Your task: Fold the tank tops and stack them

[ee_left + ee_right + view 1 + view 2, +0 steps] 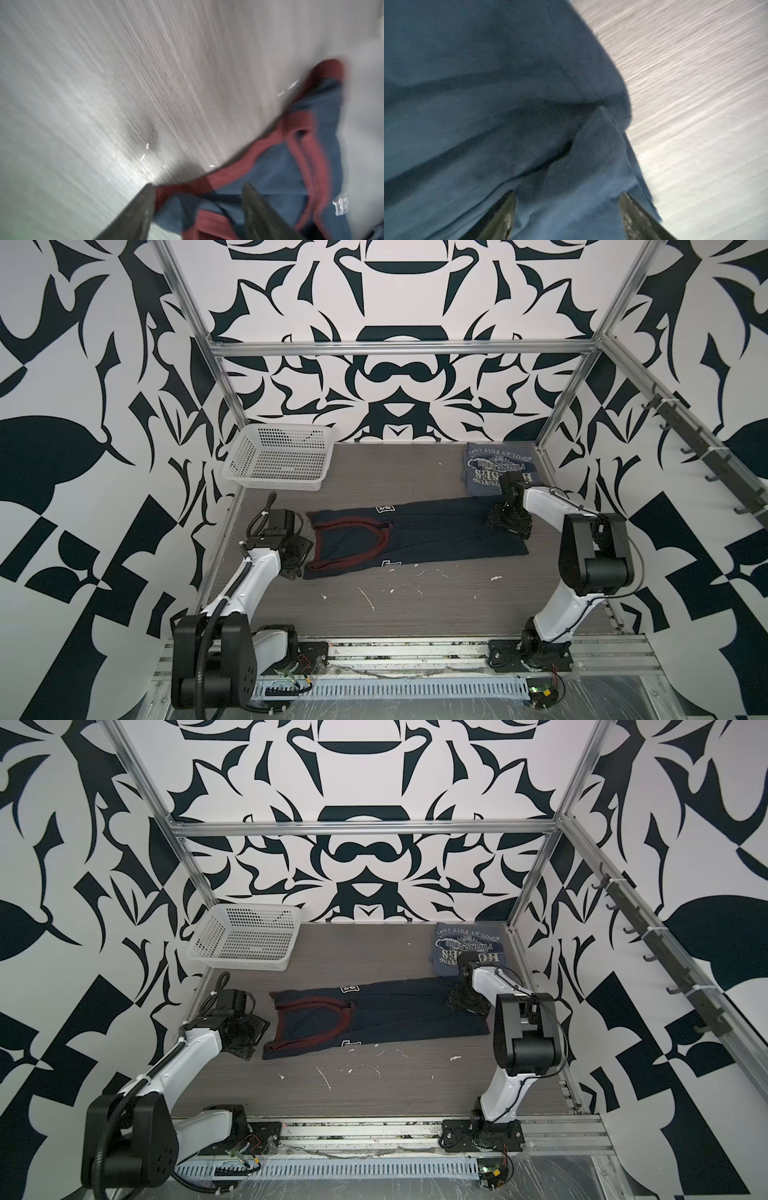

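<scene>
navy tank top [436, 533] folded lengthwise

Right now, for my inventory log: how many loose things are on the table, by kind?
Tank tops: 2 (navy top, grey-blue top)
Basket: 1
Total: 3

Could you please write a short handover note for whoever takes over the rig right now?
Grippers: the left gripper has its jaws open at the strap end of the navy tank top; the right gripper has its jaws open over the hem end, with no grip evident.
Done: the grey-blue tank top sits folded at the far right corner; the navy one lies flat mid-table, sides folded in.
To do: fold the navy one crosswise and stack it on the grey-blue one.
</scene>
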Motion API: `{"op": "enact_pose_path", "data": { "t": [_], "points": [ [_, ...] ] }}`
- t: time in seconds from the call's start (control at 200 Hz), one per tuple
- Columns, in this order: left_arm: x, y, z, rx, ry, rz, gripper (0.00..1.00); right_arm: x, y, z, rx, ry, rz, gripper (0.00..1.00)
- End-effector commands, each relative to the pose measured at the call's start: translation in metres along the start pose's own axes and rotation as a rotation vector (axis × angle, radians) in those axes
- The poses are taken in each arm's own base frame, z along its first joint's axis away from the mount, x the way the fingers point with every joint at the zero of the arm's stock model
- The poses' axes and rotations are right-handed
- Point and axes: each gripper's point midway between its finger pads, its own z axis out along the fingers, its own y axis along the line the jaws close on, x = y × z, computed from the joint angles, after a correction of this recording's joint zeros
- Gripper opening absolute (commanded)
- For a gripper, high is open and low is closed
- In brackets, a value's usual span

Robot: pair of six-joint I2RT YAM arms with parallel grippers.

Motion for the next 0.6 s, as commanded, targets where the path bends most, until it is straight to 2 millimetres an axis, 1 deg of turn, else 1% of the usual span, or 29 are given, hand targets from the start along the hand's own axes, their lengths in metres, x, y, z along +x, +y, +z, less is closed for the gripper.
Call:
{"op": "enact_pose_path", "data": {
  "t": [0.0,0.035,0.085,0.1,0.115,0.13,0.145,0.235,0.33,0.37,0.415,0.435,0.445,0.465,0.535,0.595],
  "points": [
    [-0.005,0.014,-0.031,-0.037,-0.08,0.028,0.83,-0.015,0.0,-0.038,-0.027,-0.095,-0.004,0.85],
    [-0.003,0.011,-0.038,-0.014,-0.099,0.042,0.84,-0.015,0.002,-0.043,-0.041,-0.104,-0.003,0.87],
    [0.007,0.004,-0.046,0.014,-0.102,0.08,0.84,-0.016,0.005,-0.048,-0.067,-0.111,0.0,0.88],
    [0.011,0.003,-0.048,0.016,-0.099,0.092,0.84,-0.017,0.006,-0.049,-0.074,-0.115,0.001,0.89],
    [0.015,0.001,-0.049,0.018,-0.095,0.103,0.84,-0.017,0.007,-0.05,-0.08,-0.119,0.002,0.93],
    [0.02,-0.001,-0.05,0.02,-0.089,0.115,0.84,-0.018,0.009,-0.051,-0.087,-0.122,0.001,0.97],
    [0.026,-0.004,-0.05,0.022,-0.081,0.132,0.84,-0.019,0.011,-0.051,-0.093,-0.125,0.0,0.99],
    [0.064,-0.02,-0.046,0.026,-0.031,0.233,0.84,-0.025,0.02,-0.049,-0.103,-0.122,-0.013,1.0],
    [0.107,-0.034,-0.033,0.019,0.031,0.332,0.78,-0.03,0.033,-0.04,-0.099,-0.097,-0.046,0.98],
    [0.121,-0.038,-0.026,0.015,0.05,0.362,0.75,-0.033,0.042,-0.036,-0.119,-0.081,-0.066,0.96],
    [0.133,-0.041,-0.017,0.006,0.071,0.387,0.74,-0.035,0.052,-0.03,-0.131,-0.063,-0.082,0.94],
    [0.137,-0.043,-0.015,0.007,0.082,0.392,0.73,-0.036,0.055,-0.026,-0.129,-0.056,-0.087,0.93],
    [0.139,-0.041,-0.009,-0.012,0.085,0.397,0.72,-0.037,0.056,-0.025,-0.128,-0.053,-0.09,0.93],
    [0.142,-0.041,-0.004,-0.023,0.093,0.402,0.71,-0.037,0.06,-0.022,-0.125,-0.044,-0.1,0.93],
    [0.147,-0.043,0.009,-0.027,0.102,0.409,0.69,-0.04,0.068,-0.009,-0.116,-0.01,-0.12,0.9],
    [0.145,-0.042,0.018,-0.046,0.084,0.417,0.68,-0.04,0.071,0.004,-0.105,0.024,-0.124,0.88]
  ]
}}
